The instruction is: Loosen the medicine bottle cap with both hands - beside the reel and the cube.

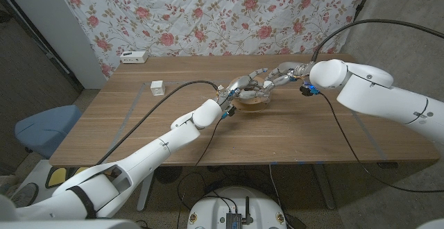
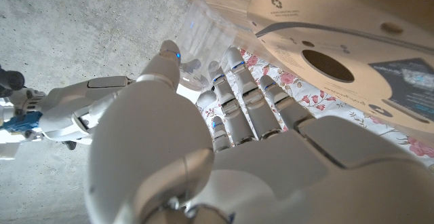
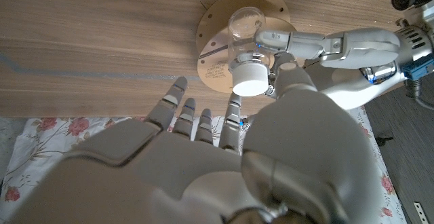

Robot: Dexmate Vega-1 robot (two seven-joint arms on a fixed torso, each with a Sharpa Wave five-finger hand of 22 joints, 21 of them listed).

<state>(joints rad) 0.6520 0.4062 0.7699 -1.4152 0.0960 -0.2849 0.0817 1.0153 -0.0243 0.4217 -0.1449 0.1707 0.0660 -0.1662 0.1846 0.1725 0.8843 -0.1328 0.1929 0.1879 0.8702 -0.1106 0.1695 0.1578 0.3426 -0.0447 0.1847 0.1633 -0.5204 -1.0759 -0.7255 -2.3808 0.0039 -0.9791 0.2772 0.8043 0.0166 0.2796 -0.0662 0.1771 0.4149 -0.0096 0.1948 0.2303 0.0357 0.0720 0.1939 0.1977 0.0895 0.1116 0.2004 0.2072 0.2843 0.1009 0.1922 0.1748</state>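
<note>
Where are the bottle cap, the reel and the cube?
bottle cap (image 3: 249,79), right wrist view, its white top face.
reel (image 2: 339,41), left wrist view, flat flange beside the centre hole.
cube (image 1: 157,88), head view, its top face.

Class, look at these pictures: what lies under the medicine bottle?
The medicine bottle stands on the flat reel, which lies on the wooden table. The bottle's base hides the reel's centre.

Bottle (image 3: 245,37): clear plastic medicine bottle, lifted just above the reel, lying tilted with cap end toward the right wrist camera.
Cap (image 3: 249,80): white, round, still on the bottle neck.
Place: mid-table, over the flat tan reel (image 3: 215,54); white cube (image 1: 157,87) well apart to the robot's left.
</note>
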